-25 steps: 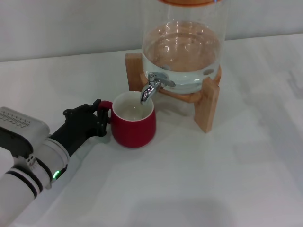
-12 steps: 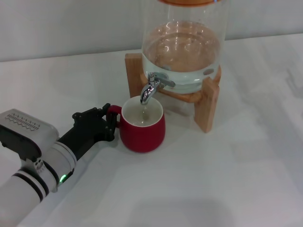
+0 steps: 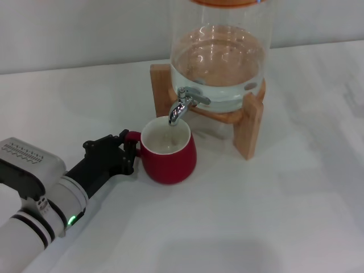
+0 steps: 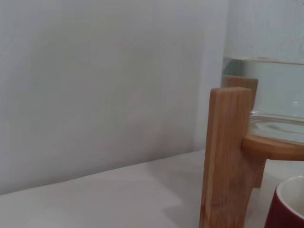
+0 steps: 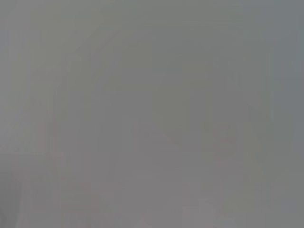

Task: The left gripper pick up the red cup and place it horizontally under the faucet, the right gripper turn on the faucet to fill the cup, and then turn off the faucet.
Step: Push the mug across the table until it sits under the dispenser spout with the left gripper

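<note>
Your left gripper [image 3: 126,149] sits low over the white table [image 3: 256,216], its black fingers clamped on the small loop handle of the red cup [image 3: 169,153]. The cup stands upright just past the fingertips, on the side away from the silver wrist, its base on or just above the table; you cannot tell which from here. Its cream-white inside faces up and is open to the head camera.

Directly above the far half of the cup's mouth, as seen from your gripper, hangs the downturned spout of the faucet [image 3: 182,106]. The spout tip appears over the cup's opening, close to the rim but apart from it. The chrome lever sits on top of the spigot, farther from your gripper than the spout.

The faucet is fitted to the glass dispenser jar [image 3: 219,57], which holds clear water and rests on a wooden stand [image 3: 249,126] beyond the cup. In the left wrist view you see one leg of that stand [image 4: 226,156] upright and close ahead, the jar's water line above it, and a sliver of the cup's red wall and pale rim [image 4: 287,209] at the corner.

Your right gripper is not in the head view, and its wrist camera shows only a flat grey field.
</note>
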`<action>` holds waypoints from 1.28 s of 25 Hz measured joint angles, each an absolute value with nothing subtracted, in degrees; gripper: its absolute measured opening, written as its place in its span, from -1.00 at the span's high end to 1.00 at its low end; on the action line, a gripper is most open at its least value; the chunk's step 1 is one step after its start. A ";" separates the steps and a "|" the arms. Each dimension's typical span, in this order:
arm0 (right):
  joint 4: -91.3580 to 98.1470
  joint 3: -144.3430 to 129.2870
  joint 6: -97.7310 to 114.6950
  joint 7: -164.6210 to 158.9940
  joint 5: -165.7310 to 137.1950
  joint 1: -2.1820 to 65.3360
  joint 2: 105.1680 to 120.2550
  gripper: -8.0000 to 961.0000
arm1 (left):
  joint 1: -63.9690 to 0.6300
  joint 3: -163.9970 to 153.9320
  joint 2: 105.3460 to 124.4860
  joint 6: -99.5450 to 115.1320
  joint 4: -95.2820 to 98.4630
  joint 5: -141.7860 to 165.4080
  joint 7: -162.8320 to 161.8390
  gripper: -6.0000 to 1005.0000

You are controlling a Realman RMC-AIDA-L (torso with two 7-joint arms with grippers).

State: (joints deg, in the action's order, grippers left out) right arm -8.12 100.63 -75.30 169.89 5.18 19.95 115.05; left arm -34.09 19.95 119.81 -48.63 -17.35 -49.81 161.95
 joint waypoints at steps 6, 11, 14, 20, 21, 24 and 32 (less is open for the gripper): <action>-8.22 100.63 -75.42 169.89 5.18 19.79 115.04 -0.42 | -34.10 19.95 119.70 -48.79 -17.39 -49.70 161.89 0.70; -8.25 100.63 -75.46 169.89 5.18 19.78 115.05 -0.42 | -34.09 19.91 119.70 -48.89 -17.80 -49.67 161.81 0.52; -8.26 100.63 -75.48 169.89 5.18 19.78 115.05 -0.42 | -34.04 19.85 119.67 -48.91 -17.99 -49.65 161.81 0.38; -8.09 100.63 -75.50 169.89 5.18 19.76 114.99 -0.42 | -33.10 19.78 119.64 -49.23 -18.48 -49.65 161.80 0.12; -8.07 100.63 -75.50 169.89 5.18 19.74 114.99 -0.42 | -32.52 19.82 119.59 -49.88 -18.76 -49.64 161.80 0.08; -7.99 100.63 -75.45 169.90 5.18 19.70 114.98 -0.42 | -32.07 19.88 119.55 -50.40 -18.81 -49.64 161.80 0.08; -7.82 100.63 -75.14 169.89 5.18 19.92 114.87 -0.42 | -30.49 19.72 119.54 -51.90 -18.94 -49.66 161.80 0.08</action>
